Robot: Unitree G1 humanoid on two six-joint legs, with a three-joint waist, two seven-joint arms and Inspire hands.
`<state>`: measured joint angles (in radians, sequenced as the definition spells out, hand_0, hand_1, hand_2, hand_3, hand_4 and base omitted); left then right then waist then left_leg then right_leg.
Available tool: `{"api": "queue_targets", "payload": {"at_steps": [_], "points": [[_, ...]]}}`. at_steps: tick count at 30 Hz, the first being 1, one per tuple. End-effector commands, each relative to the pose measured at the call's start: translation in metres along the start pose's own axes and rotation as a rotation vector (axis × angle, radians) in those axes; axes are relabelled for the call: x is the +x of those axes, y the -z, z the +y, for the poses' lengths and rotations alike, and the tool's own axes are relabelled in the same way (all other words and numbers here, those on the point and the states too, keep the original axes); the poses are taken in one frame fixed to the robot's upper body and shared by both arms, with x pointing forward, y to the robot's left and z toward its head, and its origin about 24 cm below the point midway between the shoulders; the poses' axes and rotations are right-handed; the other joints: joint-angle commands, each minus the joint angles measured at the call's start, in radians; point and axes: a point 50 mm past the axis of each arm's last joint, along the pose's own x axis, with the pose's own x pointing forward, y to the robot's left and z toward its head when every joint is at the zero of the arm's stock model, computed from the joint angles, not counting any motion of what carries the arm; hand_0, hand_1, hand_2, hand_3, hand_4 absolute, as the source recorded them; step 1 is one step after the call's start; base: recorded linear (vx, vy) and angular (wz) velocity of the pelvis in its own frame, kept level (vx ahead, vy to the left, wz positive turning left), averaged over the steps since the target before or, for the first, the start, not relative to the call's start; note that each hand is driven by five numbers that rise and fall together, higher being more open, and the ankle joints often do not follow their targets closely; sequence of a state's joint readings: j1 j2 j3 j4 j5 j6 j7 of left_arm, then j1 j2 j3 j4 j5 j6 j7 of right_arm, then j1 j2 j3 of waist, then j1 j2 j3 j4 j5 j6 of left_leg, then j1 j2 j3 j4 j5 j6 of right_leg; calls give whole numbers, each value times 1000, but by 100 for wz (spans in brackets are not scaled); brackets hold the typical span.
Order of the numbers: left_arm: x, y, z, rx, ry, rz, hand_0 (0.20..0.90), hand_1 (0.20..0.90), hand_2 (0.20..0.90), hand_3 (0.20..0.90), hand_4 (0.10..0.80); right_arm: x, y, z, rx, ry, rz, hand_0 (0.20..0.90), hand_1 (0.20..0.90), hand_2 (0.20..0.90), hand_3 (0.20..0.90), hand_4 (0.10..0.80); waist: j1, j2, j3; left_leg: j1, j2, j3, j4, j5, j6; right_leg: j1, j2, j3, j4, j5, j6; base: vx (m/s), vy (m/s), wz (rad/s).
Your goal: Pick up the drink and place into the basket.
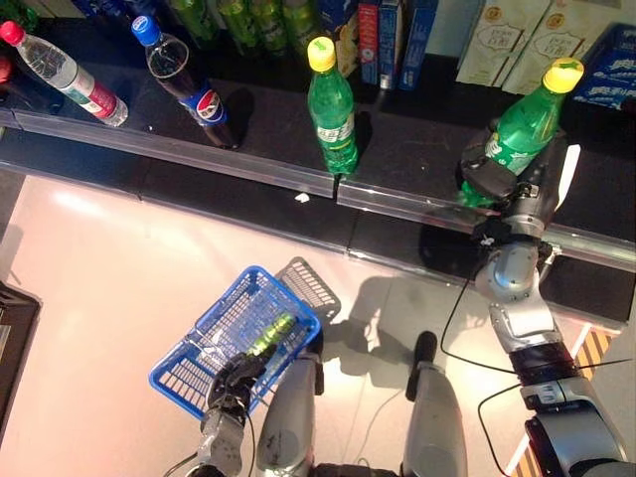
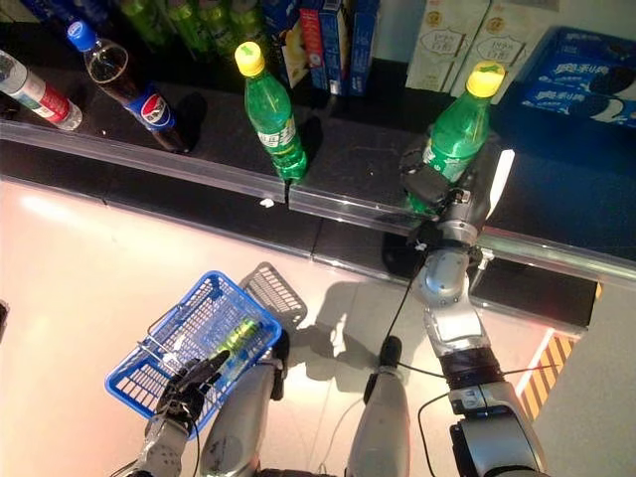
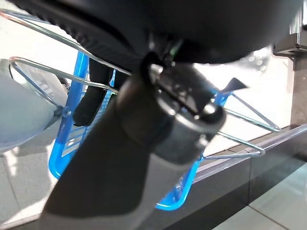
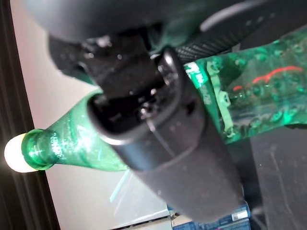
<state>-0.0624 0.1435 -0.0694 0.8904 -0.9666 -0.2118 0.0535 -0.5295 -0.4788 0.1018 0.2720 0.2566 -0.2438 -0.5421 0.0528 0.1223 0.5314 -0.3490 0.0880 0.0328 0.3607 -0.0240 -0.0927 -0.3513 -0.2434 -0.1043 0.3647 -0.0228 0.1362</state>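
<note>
On the dark shelf at the far right, the right hand (image 1: 517, 194) has its fingers curled round the lower body of a green bottle (image 1: 525, 129). The right wrist view confirms the grip: the thumb and fingers are wrapped over the labelled midsection. The bottle leans slightly and appears to sit at or just above the shelf (image 1: 397, 149), behind the clear front rail (image 1: 397, 204); whether it has left the shelf cannot be told.

Down at the lower left, the left hand (image 1: 234, 383) is curled round the wire handle of the blue basket (image 1: 179, 383), which it holds low over the pale floor (image 1: 109, 268). One green can (image 1: 270, 335) already lies inside the basket.

Judgement: the grasp is made; lifting clear of the rail, carrying across to the basket and release remain.

The held drink is a clear green plastic bottle with a yellow cap, a green-and-white label and a ribbed lower body. It looks full. A matching bottle (image 1: 332, 107) stands upright further left on the shelf, well apart from the held one.
</note>
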Motion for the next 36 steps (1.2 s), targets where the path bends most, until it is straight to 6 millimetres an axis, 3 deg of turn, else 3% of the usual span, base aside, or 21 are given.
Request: {"api": "queue_targets", "payload": {"at_steps": [1, 9, 12, 18, 26, 36], "points": [[-14, -23, 25, 72, 16, -160, 300, 300, 300, 200, 100, 14, -78, -5, 147, -61, -373, 300, 300, 300, 200, 100, -12, -22, -24, -28, -10, -48, 132, 98, 21, 90, 53, 16, 27, -49, -134, 0, 0, 0], [-21, -60, 13, 73, 105, -352, 300, 300, 300, 200, 100, -20, -91, 20, 278, -408, -407, 300, 300, 300, 200, 100, -20, -21, -71, 23, -1, -38, 120, 129, 8, 156, 59, 23, 26, -77, -146, 54, 59, -1], [-25, -82, 1, 92, 170, -431, 300, 300, 300, 200, 100, -34, -99, 32, 339, -526, -420, 300, 300, 300, 200, 100, -6, -29, -100, 46, -4, -42, 107, 129, 8, 186, 60, 16, 23, -85, -148, 49, 14, 1], [-36, -107, -22, 143, 293, -529, 300, 300, 300, 200, 100, -54, -106, 52, 459, -709, -393, 300, 300, 300, 200, 100, 27, -46, -150, 92, -7, -58, 77, 137, 6, 254, 63, -11, 1, -95, -149, 62, 8, 6], [-56, -106, -46, 239, 521, -513, 300, 300, 300, 200, 100, -86, -96, 81, 606, -860, -256, 300, 300, 300, 200, 100, 87, -54, -210, 161, -22, -84, 15, 120, 11, 345, 49, -57, -53, -92, -139, 79, 25, 16], [-85, -104, -75, 310, 817, -444, 300, 300, 300, 200, 100, -101, -87, 112, 671, -880, -130, 300, 300, 300, 200, 100, 178, -39, -227, 177, -54, -145, -12, 109, 13, 402, 19, -132, -72, -93, -129, 34, 18, 28]]}}
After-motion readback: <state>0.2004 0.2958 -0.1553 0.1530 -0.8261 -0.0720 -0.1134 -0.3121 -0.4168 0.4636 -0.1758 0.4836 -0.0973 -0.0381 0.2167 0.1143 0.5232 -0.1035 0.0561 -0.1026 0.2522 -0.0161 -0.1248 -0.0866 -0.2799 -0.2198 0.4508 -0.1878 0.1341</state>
